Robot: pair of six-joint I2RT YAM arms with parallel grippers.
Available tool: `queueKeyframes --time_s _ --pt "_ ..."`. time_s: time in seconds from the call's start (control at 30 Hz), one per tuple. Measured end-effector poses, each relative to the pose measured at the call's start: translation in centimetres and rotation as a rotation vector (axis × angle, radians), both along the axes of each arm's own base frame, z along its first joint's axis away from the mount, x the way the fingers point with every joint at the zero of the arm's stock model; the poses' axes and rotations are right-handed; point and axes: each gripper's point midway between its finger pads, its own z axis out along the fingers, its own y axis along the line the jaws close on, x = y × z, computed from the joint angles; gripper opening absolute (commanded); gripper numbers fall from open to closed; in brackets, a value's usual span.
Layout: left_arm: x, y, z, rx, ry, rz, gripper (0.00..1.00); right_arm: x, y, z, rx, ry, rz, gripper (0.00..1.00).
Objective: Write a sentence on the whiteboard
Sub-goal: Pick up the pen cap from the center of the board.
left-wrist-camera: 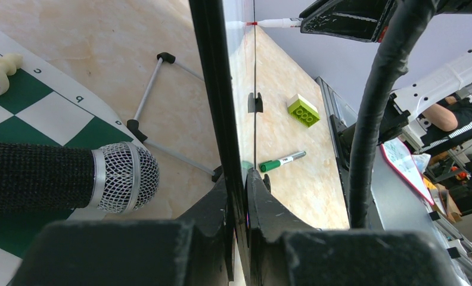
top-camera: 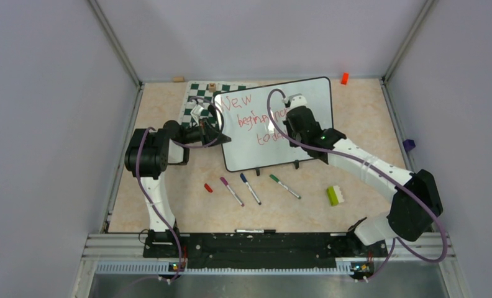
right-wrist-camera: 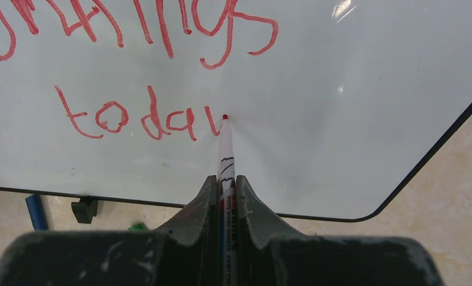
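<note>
The whiteboard (top-camera: 250, 155) stands tilted on its small feet in the middle of the table. My left gripper (top-camera: 217, 131) is shut on its left edge, and in the left wrist view the thin black frame (left-wrist-camera: 219, 89) runs between the two fingers (left-wrist-camera: 238, 179). My right gripper (right-wrist-camera: 224, 179) is shut on a red marker (right-wrist-camera: 226, 149). The marker's tip touches the white surface (right-wrist-camera: 353, 89) just right of the red letters "toda" (right-wrist-camera: 132, 119). The sentence (top-camera: 256, 118) reads "New", "beginnings" and the partly written third line. My right arm (top-camera: 291, 127) hides part of it.
A green-and-white chessboard mat (top-camera: 197, 99) lies behind the board's left side, with a pale chess piece (left-wrist-camera: 7, 61) on it. A purple (top-camera: 232, 191), a blue (top-camera: 250, 188) and a green marker (top-camera: 285, 186) lie in front, beside a red cap (top-camera: 208, 187). A green-and-white brick (top-camera: 335, 195) sits front right.
</note>
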Motion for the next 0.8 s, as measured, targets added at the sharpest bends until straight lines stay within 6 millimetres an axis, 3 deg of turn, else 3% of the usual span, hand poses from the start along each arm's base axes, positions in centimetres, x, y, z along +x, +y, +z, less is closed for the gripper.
queueKeyframes --time_s 0.47,0.8 --pt "0.0 0.0 0.0 0.0 0.001 0.001 0.0 0.1 0.1 0.1 0.004 -0.003 0.0 0.0" --pt "0.0 0.0 0.0 0.0 0.001 0.0 0.0 -1.4 -0.5 -1.9 0.003 0.048 0.008 0.0"
